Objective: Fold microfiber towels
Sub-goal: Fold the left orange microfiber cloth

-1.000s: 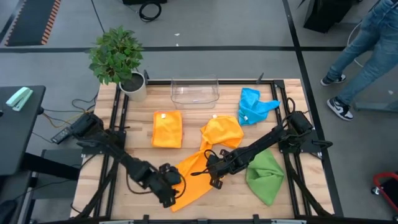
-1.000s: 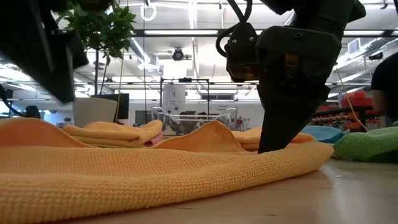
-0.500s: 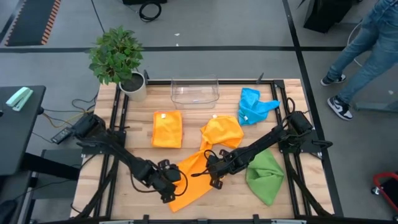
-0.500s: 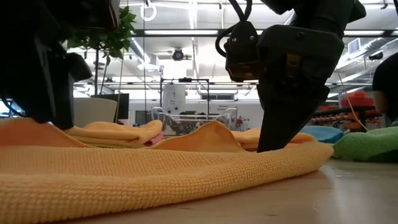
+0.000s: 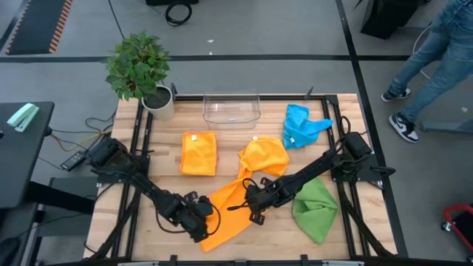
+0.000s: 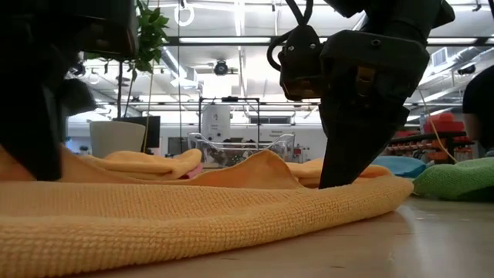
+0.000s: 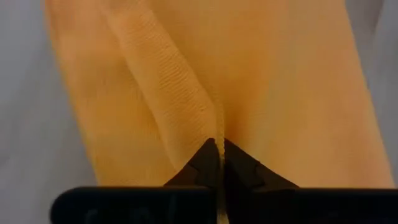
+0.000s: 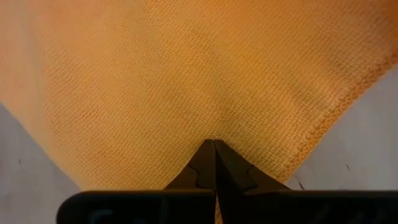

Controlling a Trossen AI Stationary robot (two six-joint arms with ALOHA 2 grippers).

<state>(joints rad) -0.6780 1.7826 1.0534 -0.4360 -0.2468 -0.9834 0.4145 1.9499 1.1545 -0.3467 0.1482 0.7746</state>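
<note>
An orange towel (image 5: 229, 210) lies spread near the front edge of the worktop (image 5: 166, 177), toward its middle. The left gripper (image 5: 198, 220) has its fingers (image 7: 202, 163) pinched on a raised ridge of that cloth at its left end. The right gripper (image 5: 250, 201) is clamped onto the same towel at its right edge, fingers (image 8: 205, 163) closed on the fabric. A folded orange towel (image 5: 199, 152) rests behind it.

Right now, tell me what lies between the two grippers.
In the high view, only the spread orange towel spans the stretch between the left gripper and the right gripper; both are shut on it, and nothing else lies there.
</note>
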